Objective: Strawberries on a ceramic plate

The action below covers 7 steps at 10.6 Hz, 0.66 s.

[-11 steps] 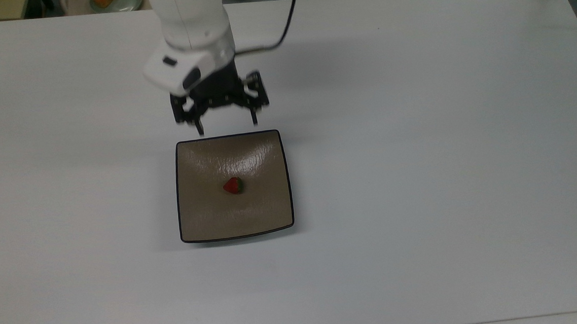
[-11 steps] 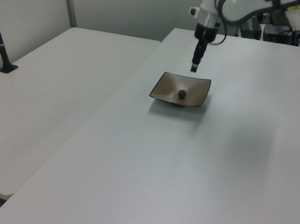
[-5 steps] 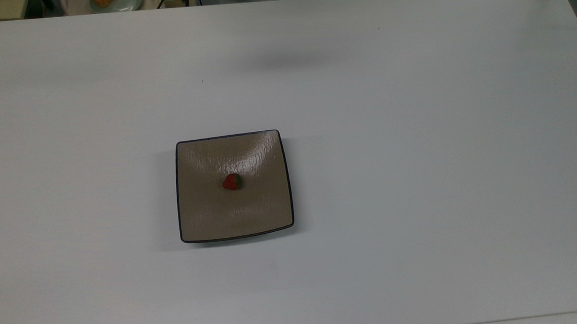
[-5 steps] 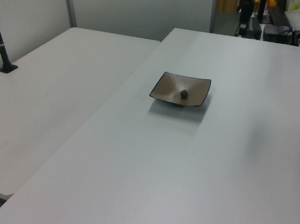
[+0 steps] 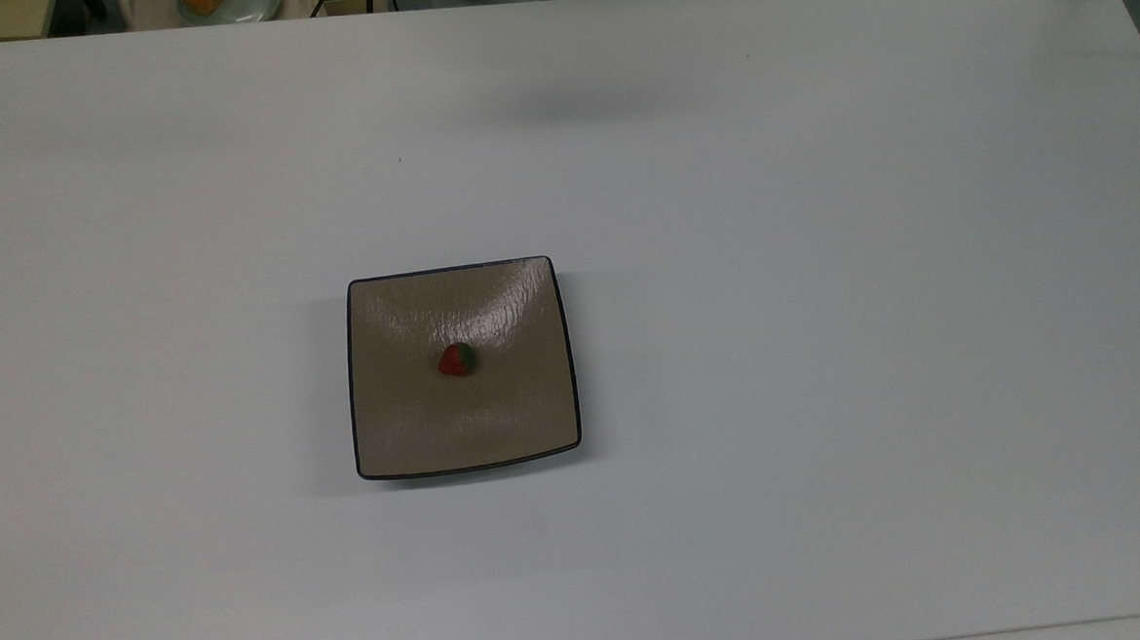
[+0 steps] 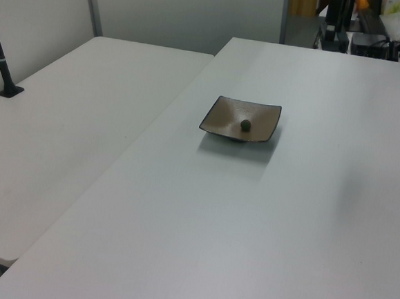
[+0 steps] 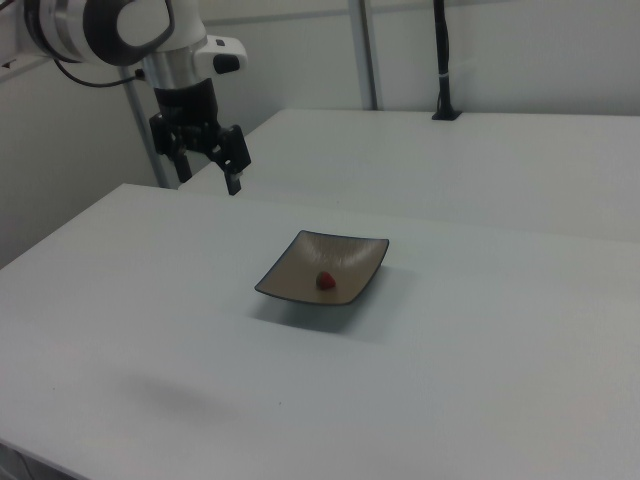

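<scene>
Since a second ago the arm has lifted away from the far edge of the ceramic plate point(image 5: 410, 436), where it hung in the top view, and the strawberry point(image 5: 457, 359) has turned slightly where it lies. In the right view the gripper point(image 7: 207, 172) hangs high in the air, well apart from the plate and toward the right view's upper left; its two black fingers point(image 7: 233, 180) point downward and stand spread apart with nothing between them. Above them the white wrist and arm point(image 7: 120, 30) reach in from the right view's left edge. The strawberry lies at about the middle of the square, glossy tan-brown plate, red with its green cap toward the top view's right. The plate sits flat on the white table point(image 5: 825, 346). A second white table point(image 6: 62, 145) adjoins it on the left view's left, with a black post point(image 6: 2, 65) standing on it.
</scene>
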{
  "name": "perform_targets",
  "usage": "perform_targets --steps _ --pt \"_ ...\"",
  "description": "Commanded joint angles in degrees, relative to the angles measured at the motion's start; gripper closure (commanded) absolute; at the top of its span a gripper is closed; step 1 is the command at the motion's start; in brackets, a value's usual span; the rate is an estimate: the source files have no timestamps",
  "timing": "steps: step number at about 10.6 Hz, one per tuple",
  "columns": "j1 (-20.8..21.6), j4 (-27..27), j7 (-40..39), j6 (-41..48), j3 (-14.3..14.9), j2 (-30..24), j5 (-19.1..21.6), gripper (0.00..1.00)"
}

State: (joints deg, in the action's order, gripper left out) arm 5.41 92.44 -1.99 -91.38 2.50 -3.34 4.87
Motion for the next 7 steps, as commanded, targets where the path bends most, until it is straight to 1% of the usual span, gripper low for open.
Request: perform_targets --steps 1,7 --pt "0.04 0.99 0.93 -5.73 0.14 0.44 -0.64 0.00" --pt "0.30 1.26 0.58 -5.83 0.05 0.62 -0.65 0.00"
